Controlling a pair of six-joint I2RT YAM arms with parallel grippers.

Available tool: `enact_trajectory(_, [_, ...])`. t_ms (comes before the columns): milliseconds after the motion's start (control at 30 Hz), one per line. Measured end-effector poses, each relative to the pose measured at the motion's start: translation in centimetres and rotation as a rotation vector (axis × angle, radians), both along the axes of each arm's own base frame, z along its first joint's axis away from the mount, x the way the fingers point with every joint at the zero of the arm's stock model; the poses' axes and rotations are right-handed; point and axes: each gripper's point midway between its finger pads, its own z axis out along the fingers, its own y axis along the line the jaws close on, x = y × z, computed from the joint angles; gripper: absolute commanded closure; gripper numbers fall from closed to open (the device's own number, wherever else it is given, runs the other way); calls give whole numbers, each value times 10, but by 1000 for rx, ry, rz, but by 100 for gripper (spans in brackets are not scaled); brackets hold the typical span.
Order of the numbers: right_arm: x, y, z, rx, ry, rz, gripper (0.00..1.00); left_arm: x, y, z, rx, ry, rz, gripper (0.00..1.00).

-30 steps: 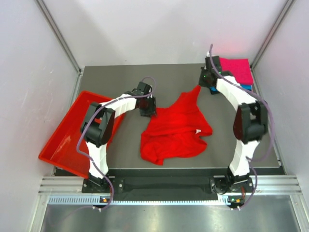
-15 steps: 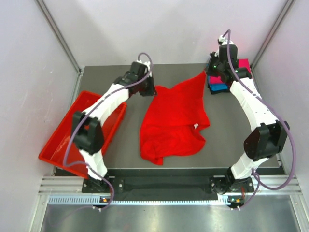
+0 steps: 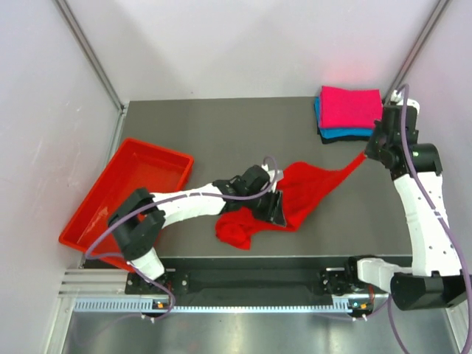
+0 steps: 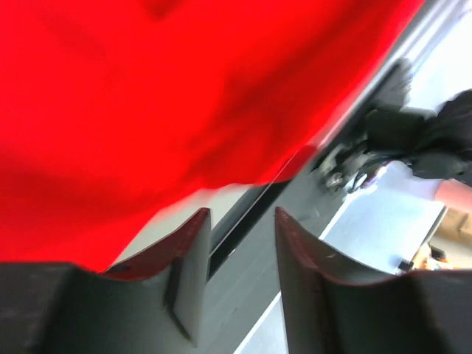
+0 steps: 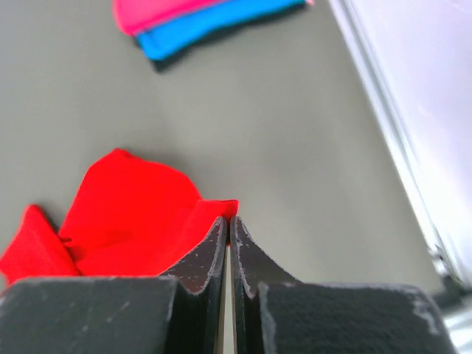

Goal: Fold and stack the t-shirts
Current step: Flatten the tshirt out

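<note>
Vs 0.5 s ago: left gripper (image 3: 274, 209) swung from far side up and nearer, over red t-shirt (image 3: 306, 188) mid-table. The right gripper (image 3: 366, 153) pulled back rightwards, stack now uncovered. Left wrist view blurred, cloth fills its upper left half, contact unclear. Left gripper's fingers (image 4: 188, 265) apart w/ nothing between, shirt just beyond tips. Right gripper's fingers (image 5: 203, 265) pinched tight on shirt corner, cloth taut to their left. Beyond them: pink t-shirt (image 3: 350, 105) atop teal t-shirt (image 3: 341, 133).
</note>
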Motion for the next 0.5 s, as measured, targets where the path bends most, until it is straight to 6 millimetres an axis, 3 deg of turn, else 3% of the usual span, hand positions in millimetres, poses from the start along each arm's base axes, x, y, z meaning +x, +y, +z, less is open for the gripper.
enact_trajectory(67, [-11,-11,-5,-25,31,-34,100,-7,7,-22,51,62,-9,49])
enact_trajectory(133, [-17,-18,-15,-46,72,-52,100,4,14,-15,44,61,12,48])
enact_trajectory(200, [-20,-21,-27,-59,111,-58,100,35,23,9,10,6,58,48])
enact_trajectory(333, [-23,-20,-44,-63,155,-41,100,136,70,77,-48,-208,248,49])
enact_trajectory(400, [-24,-19,-51,-60,167,-30,100,175,100,92,-35,-287,335,49])
enact_trajectory(500, [-24,-15,-58,-51,178,-9,100,197,122,84,22,-328,360,48])
